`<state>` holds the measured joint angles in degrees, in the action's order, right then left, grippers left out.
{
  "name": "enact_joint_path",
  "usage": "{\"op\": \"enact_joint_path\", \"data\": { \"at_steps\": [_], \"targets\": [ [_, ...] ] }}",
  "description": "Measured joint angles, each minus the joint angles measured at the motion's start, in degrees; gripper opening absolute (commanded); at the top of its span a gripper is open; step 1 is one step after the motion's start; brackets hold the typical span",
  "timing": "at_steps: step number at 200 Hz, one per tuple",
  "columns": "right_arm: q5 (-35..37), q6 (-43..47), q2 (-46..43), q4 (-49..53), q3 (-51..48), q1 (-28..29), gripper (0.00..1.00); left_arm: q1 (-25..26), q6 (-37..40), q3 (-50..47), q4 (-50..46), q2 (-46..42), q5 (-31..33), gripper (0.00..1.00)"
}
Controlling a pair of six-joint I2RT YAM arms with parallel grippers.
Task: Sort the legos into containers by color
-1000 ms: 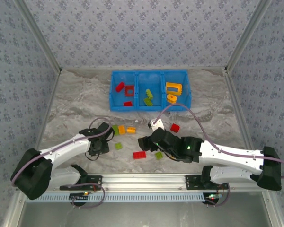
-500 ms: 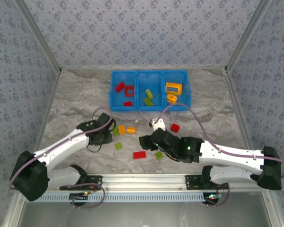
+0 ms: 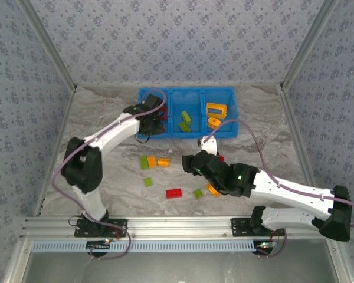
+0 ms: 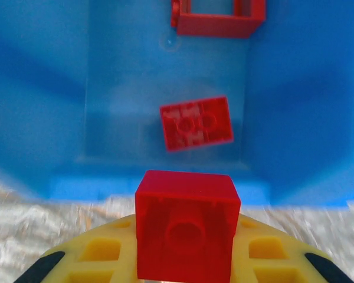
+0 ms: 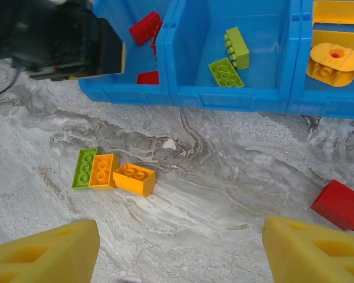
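The left gripper [image 3: 152,125] is clamped on a red brick [image 4: 186,221], holding it just above the near wall of the left compartment [image 4: 130,88] of the blue tray [image 3: 177,135]; in the wrist view the brick covers much of the yellow fingers [image 4: 271,265]; beyond it a flat red piece [image 4: 196,122] lies on the compartment floor, and a red frame [image 4: 218,16] is cut off at the top edge; from above, the black wrist hides most of that compartment.

The right gripper [image 5: 180,265] hangs over the marbled table [image 3: 265,118] with its jaws wide apart and nothing between them; ahead of it a green brick [image 5: 84,167] touches an orange brick [image 5: 103,171], with a second orange block [image 5: 134,178] just beside; a loose red block [image 5: 340,204] sits to its right, half covered by the arm in the overhead view.

The middle compartment holds green pieces [image 5: 226,72]; the right one holds a round orange piece [image 5: 335,62] and a yellow frame [image 5: 336,15] clipped by the picture's edge; nearer the bases lie a red plate [image 3: 174,193] and a small green block [image 3: 148,181].
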<state>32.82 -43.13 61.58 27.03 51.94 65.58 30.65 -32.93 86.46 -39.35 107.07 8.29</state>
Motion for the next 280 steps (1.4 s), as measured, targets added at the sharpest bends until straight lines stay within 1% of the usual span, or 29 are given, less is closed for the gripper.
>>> {"op": "enact_joint_path", "data": {
  "at_steps": [23,38,59,78,90,104,117,136,157,176,191,207,235,254,268,280],
  "targets": [
    [1.11,-1.38,-0.22,1.99,0.17,0.00,0.76,-2.27,1.44,4.87,0.00,6.29,-1.73,0.35],
    [2.43,-3.39,-0.76,4.52,0.17,-0.11,0.76,-3.28,2.27,6.54,-0.31,8.44,-2.99,0.43],
    [3.85,-6.99,-2.25,8.72,0.15,-0.98,0.76,-3.56,2.78,7.45,-0.59,9.33,-4.24,0.53],
    [4.42,-11.30,-3.54,13.18,-0.07,-2.99,0.76,-3.54,2.54,7.58,-0.68,9.27,-4.96,0.57],
    [4.48,-14.38,-4.07,16.37,-0.55,-4.98,0.76,-3.34,2.40,7.45,-0.72,9.09,-5.25,0.61],
    [3.76,-18.14,-4.35,20.31,-1.53,-8.22,0.78,-3.10,2.25,6.49,-0.59,7.61,-5.29,0.62],
    [2.21,-21.68,-4.50,23.63,-3.02,-12.31,0.79,-2.58,2.23,4.92,-0.70,4.83,-5.05,0.63],
    [-1.11,-24.94,-4.72,26.73,-6.01,-18.62,0.79,-0.52,1.90,1.81,-0.33,-1.62,-3.69,0.64],
    [-5.51,-24.98,-4.70,27.67,-8.39,-24.94,0.79,4.57,1.79,-3.17,1.86,-11.19,-1.77,0.64],
    [-9.33,-22.08,-4.31,27.67,-8.96,-29.29,0.78,11.39,1.55,-8.46,4.39,-19.78,-0.46,0.65],
    [-11.58,-19.15,-3.02,27.65,-8.98,-31.08,0.79,16.94,0.94,-13.11,6.69,-25.22,0.28,0.64],
    [-13.90,-16.20,-1.20,27.28,-9.66,-31.76,0.80,22.88,-0.04,-18.91,9.53,-29.73,0.74,0.64],
    [-17.55,-12.39,1.16,26.51,-12.66,-32.13,0.82,32.83,-1.70,-29.92,16.04,-34.58,1.92,0.64],
    [-18.58,-10.19,3.41,26.36,-13.16,-32.89,0.82,39.41,-3.06,-34.58,18.73,-35.78,2.73,0.64],
    [-18.80,-8.50,5.40,25.38,-13.14,-33.73,0.81,42.38,-4.09,-35.65,19.85,-35.78,3.58,0.64],
    [-18.97,-6.91,7.65,24.26,-13.11,-34.45,0.82,43.60,-4.76,-35.74,20.41,-35.78,4.28,0.64]
  ]
}}
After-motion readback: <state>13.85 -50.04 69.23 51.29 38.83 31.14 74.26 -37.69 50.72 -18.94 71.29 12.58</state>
